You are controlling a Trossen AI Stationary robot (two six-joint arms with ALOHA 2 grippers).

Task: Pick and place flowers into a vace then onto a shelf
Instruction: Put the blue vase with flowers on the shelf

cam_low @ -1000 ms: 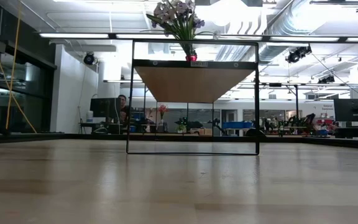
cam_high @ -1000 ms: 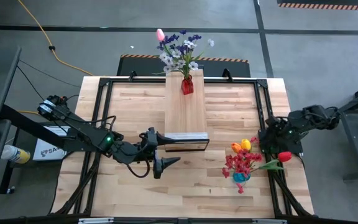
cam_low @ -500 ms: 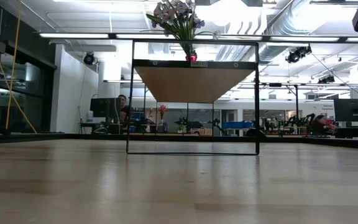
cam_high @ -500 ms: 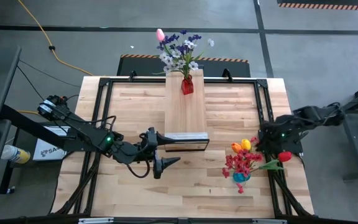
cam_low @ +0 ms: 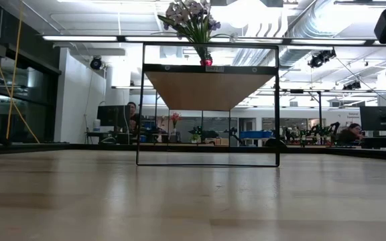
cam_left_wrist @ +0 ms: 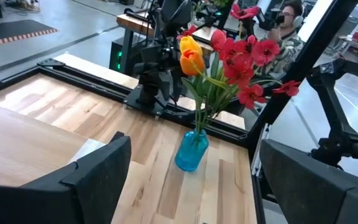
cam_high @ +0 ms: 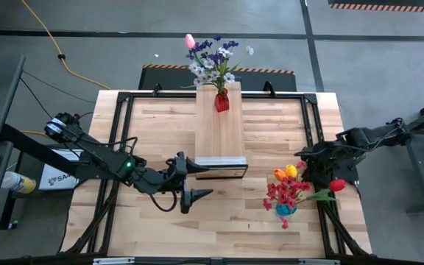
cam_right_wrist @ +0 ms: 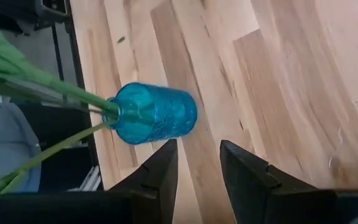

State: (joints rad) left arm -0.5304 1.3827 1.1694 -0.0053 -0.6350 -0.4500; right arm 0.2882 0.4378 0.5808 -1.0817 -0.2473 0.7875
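Right claw: my right claw (cam_high: 305, 163) hovers above the worktop's right side, just beside the bouquet; its dark fingers (cam_right_wrist: 160, 171) stand narrowly apart with nothing between them, so it is released, not grasping.
Why there: I judge it is off to the side of the vase, ready for a pickup or fresh from dropping a stem.
Blue vase: a small translucent blue glass vase (cam_right_wrist: 151, 114) stands upright on the pale wooden slatted worktop (cam_high: 160, 125), near the right frame rail.
Its flowers: red small-blossom sprays with orange and yellow tulips (cam_left_wrist: 229, 59) on long green stems; one red tulip (cam_high: 336, 185) leans out toward the worktop's edge.
Left claw: my left claw (cam_high: 193, 179) waits at the near end of the shelf, fingers spread wide and empty, aimed across at the blue vase.
Shelf: the long narrow raised platform of pale wood planks (cam_high: 219, 136) runs up the middle of the worktop.
Already placed: a small red glass vase (cam_high: 221, 101) sits at the shelf's far end, holding purple and white sprays with one pink tulip (cam_high: 212, 55).
Left to do: the blue vase is not yet on the shelf.
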